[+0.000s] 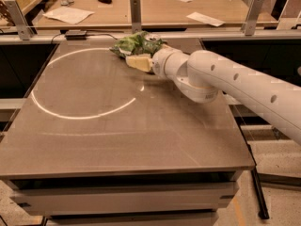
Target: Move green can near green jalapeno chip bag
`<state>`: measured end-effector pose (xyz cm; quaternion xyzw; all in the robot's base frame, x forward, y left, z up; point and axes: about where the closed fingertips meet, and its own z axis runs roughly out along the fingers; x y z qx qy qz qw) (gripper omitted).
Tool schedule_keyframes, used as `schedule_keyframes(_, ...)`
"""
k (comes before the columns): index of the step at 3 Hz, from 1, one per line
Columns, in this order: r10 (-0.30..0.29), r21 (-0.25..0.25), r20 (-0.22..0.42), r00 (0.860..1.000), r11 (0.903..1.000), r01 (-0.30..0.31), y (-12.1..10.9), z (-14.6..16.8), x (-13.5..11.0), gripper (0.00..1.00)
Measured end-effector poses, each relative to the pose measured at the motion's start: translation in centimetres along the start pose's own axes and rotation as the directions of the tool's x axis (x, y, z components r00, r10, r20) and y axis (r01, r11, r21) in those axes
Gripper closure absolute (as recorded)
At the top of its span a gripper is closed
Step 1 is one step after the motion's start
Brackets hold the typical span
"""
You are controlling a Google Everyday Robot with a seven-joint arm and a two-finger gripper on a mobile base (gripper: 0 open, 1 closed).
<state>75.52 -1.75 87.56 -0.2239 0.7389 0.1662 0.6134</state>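
The green jalapeno chip bag [128, 45] lies crumpled at the far edge of the table, near its middle. The green can [153, 41] stands right beside the bag on its right. Only its silver top and a bit of its side show behind my wrist. My gripper [137, 62] is at the near side of the bag and can, low over the table and pointing left, at the end of the white arm [235, 81] that reaches in from the right.
The brown table [122, 140] carries a pale circular line [56, 112] on its left half. Behind it a rail with metal posts [136, 14] separates it from a desk with papers [69, 14]. The floor drops away at the right.
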Motion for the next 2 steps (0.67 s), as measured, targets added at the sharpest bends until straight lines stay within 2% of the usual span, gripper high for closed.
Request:
schedule_keyframes(1, -0.029, -0.012, -0.055, 0.998, 0.9995, 0.028, -1.0, -1.4, 0.8, 0.00)
schedule_keyframes(2, -0.045, -0.053, -0.079, 0.996, 0.9978, 0.041, -1.4, -4.9, 0.9, 0.00)
